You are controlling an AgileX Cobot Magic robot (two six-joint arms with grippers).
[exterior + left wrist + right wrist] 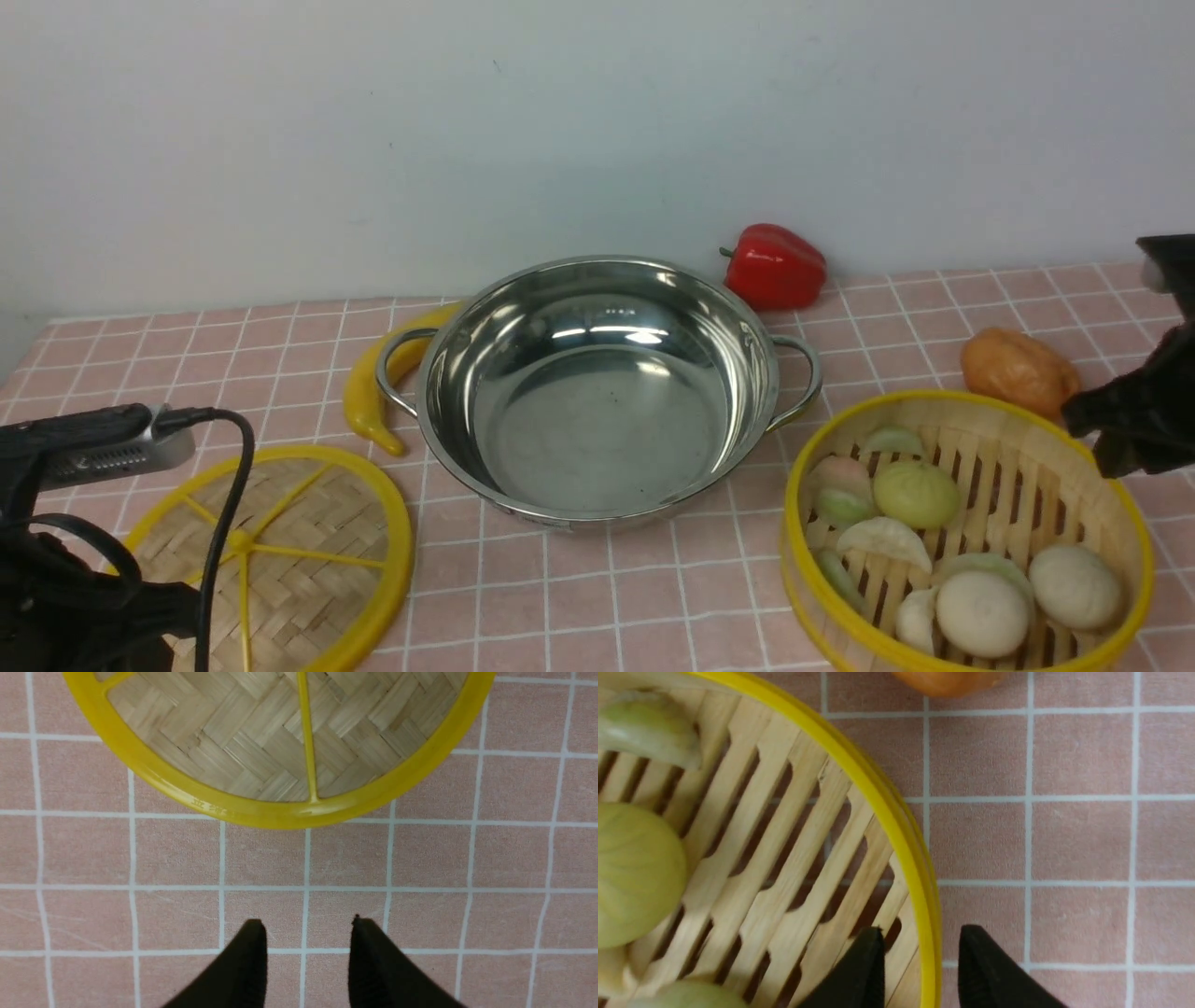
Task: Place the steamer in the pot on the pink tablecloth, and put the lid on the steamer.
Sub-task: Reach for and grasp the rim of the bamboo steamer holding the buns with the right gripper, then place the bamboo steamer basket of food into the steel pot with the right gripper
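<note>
The empty steel pot (pixel 597 392) stands mid-cloth on the pink tablecloth (pixel 653 597). To its right sits the steamer (pixel 1013 495), holding several buns and dumplings. My right gripper (pixel 922 931) is open over the steamer's right edge. One finger is inside the basket and one outside, with the yellow rim (pixel 929 933) passing between them untouched. The lid (pixel 280 560) lies flat at the front left. My left gripper (pixel 306 924) hovers open over bare cloth just short of the lid's rim (pixel 280 814), holding nothing.
A yellow curved fruit (pixel 369 392) lies against the pot's left handle. A red bell pepper (pixel 775 266) rests by the back wall. An orange-brown lump (pixel 1018 371) sits just behind the steamer. The left arm's cable (pixel 224 523) hangs over the lid.
</note>
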